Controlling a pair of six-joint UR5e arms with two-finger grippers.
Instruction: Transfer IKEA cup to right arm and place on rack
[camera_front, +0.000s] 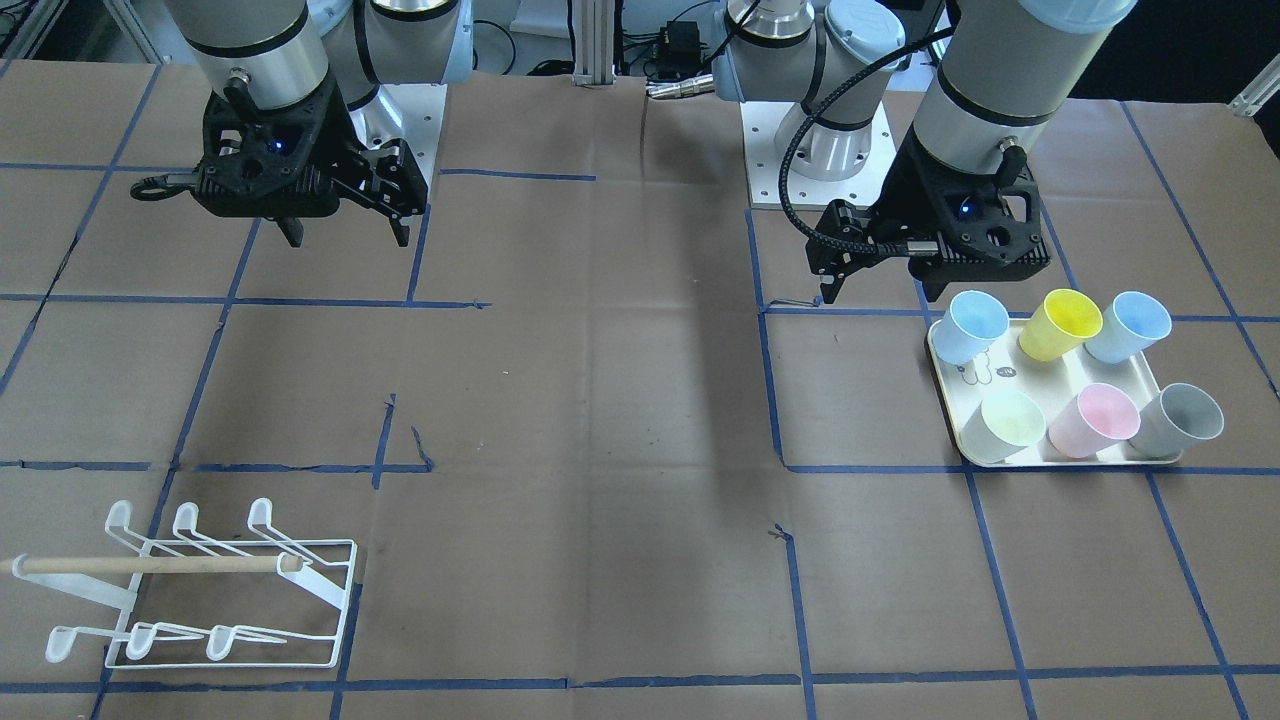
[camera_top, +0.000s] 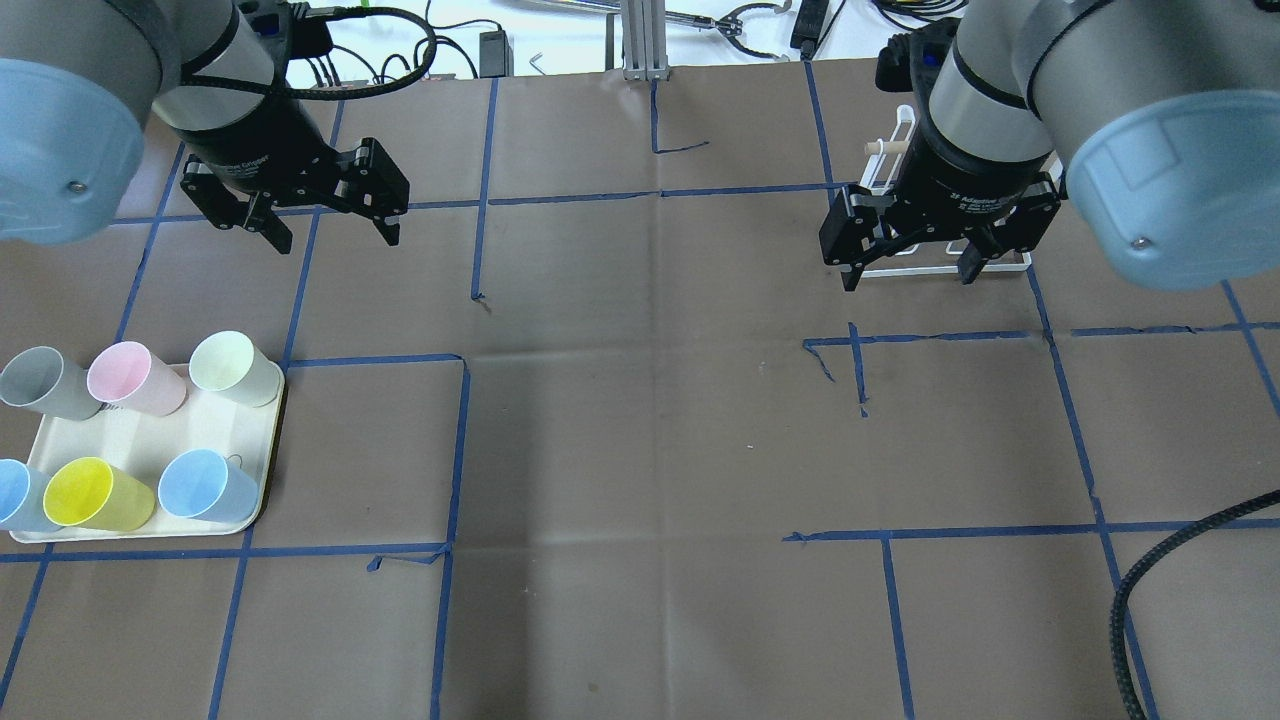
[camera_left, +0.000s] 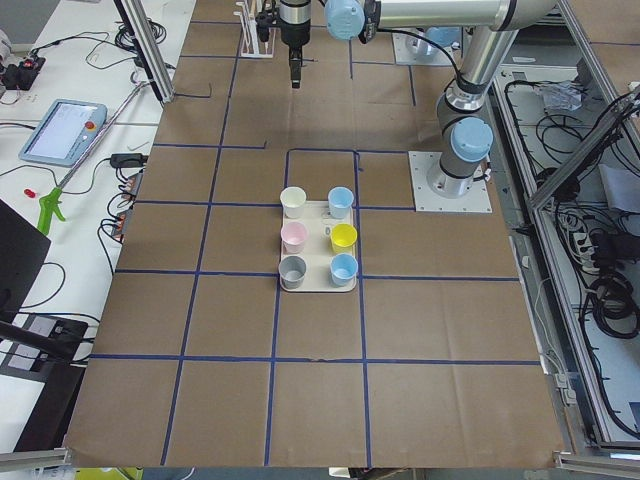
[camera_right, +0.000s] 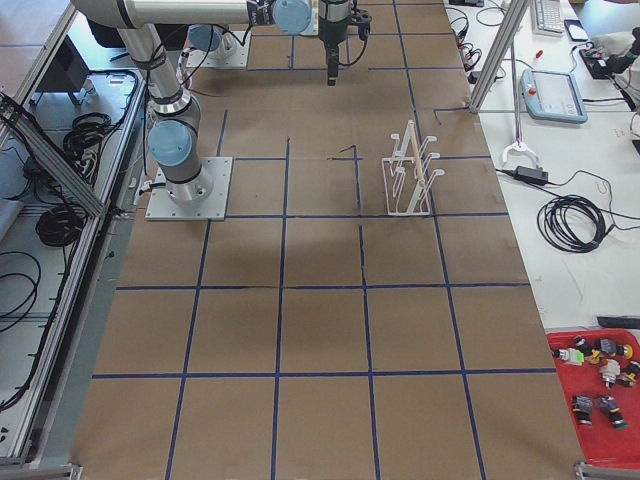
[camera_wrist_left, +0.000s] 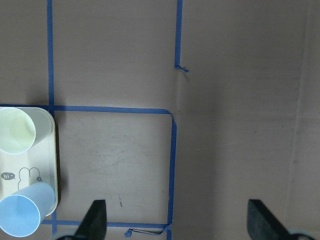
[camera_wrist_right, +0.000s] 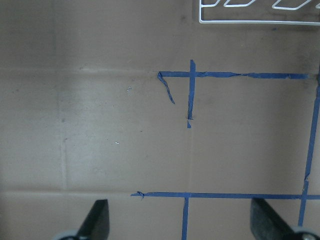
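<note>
A: State of the fingers?
B: The left fingers (camera_top: 388, 222) were seen spread wide with nothing held, hung above the desk (camera_top: 640, 450) near the tray (camera_top: 140, 432), not over it. The right fingers (camera_top: 845, 255) were likewise wide and empty, hung near the rack (camera_front: 150, 565).
A: Cup?
B: Six cups (camera_top: 225, 368) were found upright on the tray, close together, none picked. Which one was meant could not be told.
A: Pick risks?
B: A neighbour could be knocked over if wide fingers were lowered between cups packed so tightly. The tray could be dragged along, since no fixing was seen. A smooth tapered cup could be squeezed out of a grasp taken too near the rim.
A: Hand-over?
B: The cup could be dropped if it were released before the right grip was closed, or if too little wall were left free for the second grasp.
A: Rack?
B: The cup would probably have to be turned mouth down over a prong (camera_front: 262, 512), and that turn could be made awkward by a badly chosen grasp. If the prong were missed, the light wire rack could be shoved or tipped.
</note>
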